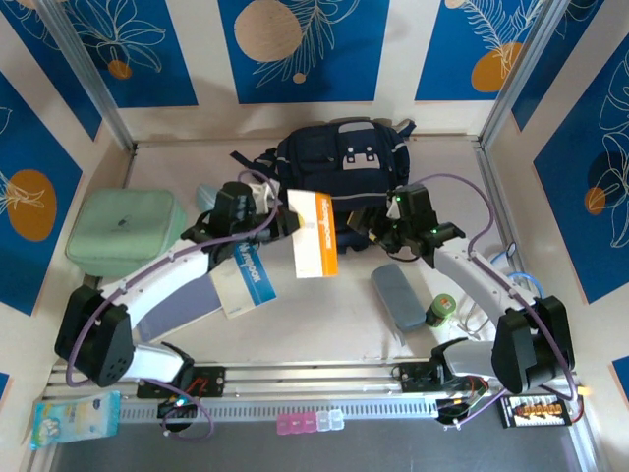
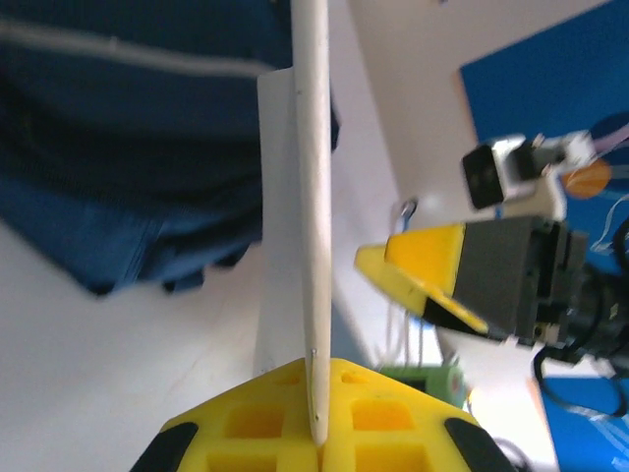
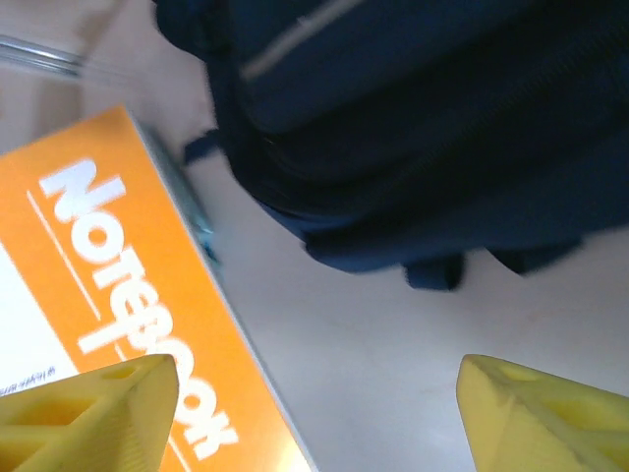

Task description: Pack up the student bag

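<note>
Navy fabric of the student bag [image 1: 339, 157] is seen at the far middle of the table [image 1: 324, 324], blurred and cut off in both wrist views. An orange-and-white notebook [image 1: 313, 234] is clamped edge-on by the left gripper [image 2: 314, 418]. The right gripper [image 3: 314, 393] is spread wide, with nothing held. A white booklet [image 1: 244, 280] is partly hidden under the left arm.

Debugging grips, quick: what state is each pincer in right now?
Left pincer: closed on the notebook.
Right pincer: open, holding nothing.
</note>
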Available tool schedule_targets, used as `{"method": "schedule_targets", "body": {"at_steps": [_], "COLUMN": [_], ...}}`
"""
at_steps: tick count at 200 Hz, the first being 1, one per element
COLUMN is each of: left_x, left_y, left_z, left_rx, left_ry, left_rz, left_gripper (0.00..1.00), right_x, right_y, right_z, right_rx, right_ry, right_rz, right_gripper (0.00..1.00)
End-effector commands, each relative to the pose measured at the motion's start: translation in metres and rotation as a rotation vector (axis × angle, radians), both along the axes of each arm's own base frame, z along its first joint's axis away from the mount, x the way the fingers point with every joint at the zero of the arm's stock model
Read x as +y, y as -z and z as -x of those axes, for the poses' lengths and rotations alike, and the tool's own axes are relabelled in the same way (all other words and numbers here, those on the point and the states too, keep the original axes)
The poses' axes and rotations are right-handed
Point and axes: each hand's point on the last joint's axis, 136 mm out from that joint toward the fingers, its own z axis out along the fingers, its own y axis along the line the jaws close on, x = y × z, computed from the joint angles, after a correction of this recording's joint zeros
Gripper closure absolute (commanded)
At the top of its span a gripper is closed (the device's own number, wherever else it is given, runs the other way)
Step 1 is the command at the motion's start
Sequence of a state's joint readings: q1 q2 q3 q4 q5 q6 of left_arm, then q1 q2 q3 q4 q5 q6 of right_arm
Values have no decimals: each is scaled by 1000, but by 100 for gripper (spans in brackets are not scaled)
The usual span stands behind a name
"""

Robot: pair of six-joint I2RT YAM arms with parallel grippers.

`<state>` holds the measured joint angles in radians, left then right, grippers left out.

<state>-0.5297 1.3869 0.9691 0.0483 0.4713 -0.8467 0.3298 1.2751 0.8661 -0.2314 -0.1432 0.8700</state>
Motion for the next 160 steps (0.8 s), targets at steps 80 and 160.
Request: {"method": "schedule_targets", "body": {"at_steps": [80, 160], "left_x": [-5, -3], "left_y": [-89, -100], "left_z": [-125, -135], "left_rx": [-45, -15], "left_ry": [-294, -350], "left_rz": [283, 421], "left_gripper": [100, 100], "right_x": [30, 56], "right_y": [-70, -107], "right_z": [-23, -50], "right_rx": [-36, -74], "right_ry": [4, -39], "right_rz": [-555, -778], "right_gripper": [2, 2]}}
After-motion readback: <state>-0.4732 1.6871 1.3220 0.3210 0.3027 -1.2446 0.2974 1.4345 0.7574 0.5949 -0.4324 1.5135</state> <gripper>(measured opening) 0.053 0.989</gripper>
